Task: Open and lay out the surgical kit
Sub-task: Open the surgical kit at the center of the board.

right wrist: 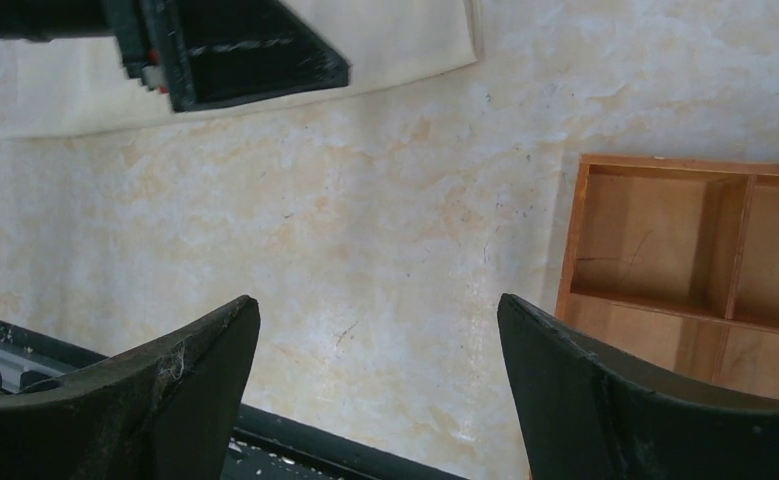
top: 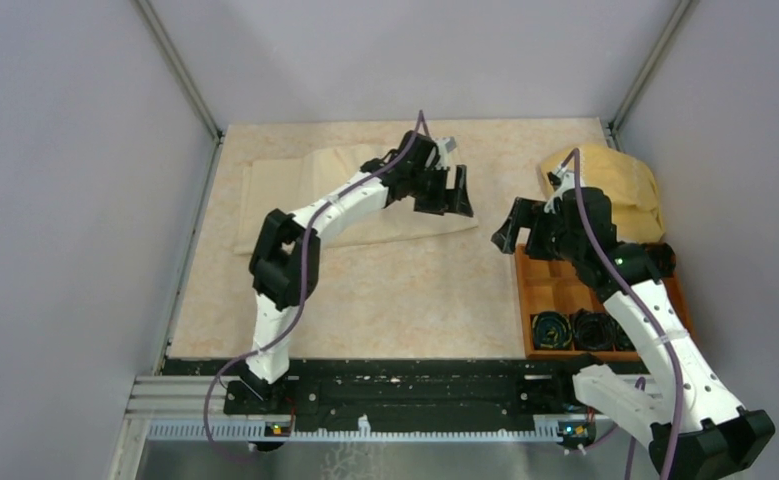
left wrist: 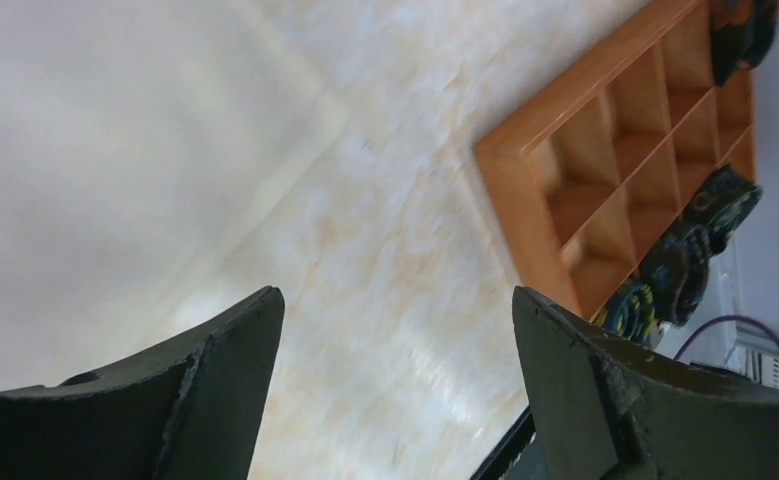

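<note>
1 table [top: 405, 290] | 1 cream cloth sheet [top: 285, 190], far left, right end hidden by left arm [top: 315, 215] | 2 arms: left bent, reaching over sheet, left jaws spread, empty; right arm [top: 655, 310] above box, right jaws spread, empty | 1 mustard cloth [top: 620, 180], far right | 1 orange box [top: 540, 290], partly hidden | 4 black coils [top: 552, 330] countable

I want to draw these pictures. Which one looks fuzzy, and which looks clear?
Left wrist view: smeared, the cream cloth washed out nearly white, the orange compartment box soft-edged. Right wrist view: crisp, the table speckles sharp. Top view: even light, no glare.
</note>
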Controlling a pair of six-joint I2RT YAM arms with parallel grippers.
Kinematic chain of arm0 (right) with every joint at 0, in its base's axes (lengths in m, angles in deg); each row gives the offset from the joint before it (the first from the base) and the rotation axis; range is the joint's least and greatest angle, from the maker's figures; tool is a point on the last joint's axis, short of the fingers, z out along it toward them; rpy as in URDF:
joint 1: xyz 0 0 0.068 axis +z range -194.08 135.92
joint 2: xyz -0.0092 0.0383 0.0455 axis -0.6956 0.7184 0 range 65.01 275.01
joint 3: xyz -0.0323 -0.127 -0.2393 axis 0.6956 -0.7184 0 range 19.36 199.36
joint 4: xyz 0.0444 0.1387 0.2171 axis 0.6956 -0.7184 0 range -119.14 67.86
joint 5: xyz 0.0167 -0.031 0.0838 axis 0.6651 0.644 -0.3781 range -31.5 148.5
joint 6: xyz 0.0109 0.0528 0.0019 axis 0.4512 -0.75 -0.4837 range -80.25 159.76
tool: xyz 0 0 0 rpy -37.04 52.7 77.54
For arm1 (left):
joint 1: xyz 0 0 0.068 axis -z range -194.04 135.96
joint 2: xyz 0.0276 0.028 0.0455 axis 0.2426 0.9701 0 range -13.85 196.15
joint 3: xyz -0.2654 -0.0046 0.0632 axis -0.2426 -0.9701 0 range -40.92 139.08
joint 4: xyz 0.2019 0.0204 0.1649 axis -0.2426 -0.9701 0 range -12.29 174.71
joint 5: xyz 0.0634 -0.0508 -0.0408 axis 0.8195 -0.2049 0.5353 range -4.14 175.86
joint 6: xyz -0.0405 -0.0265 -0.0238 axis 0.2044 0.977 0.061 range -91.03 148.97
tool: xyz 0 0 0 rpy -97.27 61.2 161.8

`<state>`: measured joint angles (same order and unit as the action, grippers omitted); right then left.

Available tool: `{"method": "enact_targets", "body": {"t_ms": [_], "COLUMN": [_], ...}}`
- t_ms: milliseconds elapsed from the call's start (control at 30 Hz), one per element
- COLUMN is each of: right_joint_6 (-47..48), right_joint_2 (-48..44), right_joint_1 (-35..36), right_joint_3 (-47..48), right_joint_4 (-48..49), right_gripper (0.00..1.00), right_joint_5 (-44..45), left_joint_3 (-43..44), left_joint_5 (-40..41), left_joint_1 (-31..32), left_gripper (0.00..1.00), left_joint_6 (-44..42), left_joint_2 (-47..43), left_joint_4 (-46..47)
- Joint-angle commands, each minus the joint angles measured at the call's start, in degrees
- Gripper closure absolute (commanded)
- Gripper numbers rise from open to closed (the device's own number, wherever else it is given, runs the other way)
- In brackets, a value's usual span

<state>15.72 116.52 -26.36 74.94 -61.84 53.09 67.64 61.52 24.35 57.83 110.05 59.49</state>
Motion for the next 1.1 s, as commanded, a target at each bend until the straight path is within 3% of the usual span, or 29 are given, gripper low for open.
{"method": "enact_targets", "body": {"t_ms": [0,167,333,467,633,933,1000,1067], "right_joint_6": [1.0,1.8,0.9,-1.6,-4.1,-3.2,-2.7,-1.8], "right_joint_2": [2.7,11.0,21.1,30.5,43.2,58.7,60.4,62.1], "right_joint_1": [-0.3,-0.3,-0.3,-0.3,-1.7,-6.3,-6.7,-6.9], "right_joint_3": [0.4,1.5,4.6,9.7,16.9,26.1,26.6,27.5], "right_joint_4": [1.9,4.4,9.8,15.2,16.9,13.6,14.1,14.3], "right_gripper": [0.11,0.11,0.11,0.11,0.12,0.22,0.26,0.32], "right_joint_5": [-2.4,-8.6,-12.5,-15.3,-15.8,-16.8,-17.3,-17.6], "left_joint_3": [-12.8,-29.8,-38.0,-39.6,-40.6,-41.1,-40.7,-39.7], "left_joint_5": [4.1,6.2,8.8,9.4,1.8,1.7,2.2,3.2], "left_joint_1": [-5.7,-18.0,-31.5,-40.9,-51.0,-54.0,-54.2,-54.8], "left_gripper": [0.1,0.07,0.04,0.02,0.02,0.02,0.06,0.17], "left_joint_6": [-3.7,-3.8,-4.5,-5.2,-1.5,3.4,3.5,2.9], "left_joint_2": [-15.9,-30.6,-39.0,-38.8,-31.5,-24.0,-22.6,-20.6], "left_joint_4": [-1.1,-1.2,-3.5,-5.9,-7.3,-6.7,-6.3,-6.9]}}
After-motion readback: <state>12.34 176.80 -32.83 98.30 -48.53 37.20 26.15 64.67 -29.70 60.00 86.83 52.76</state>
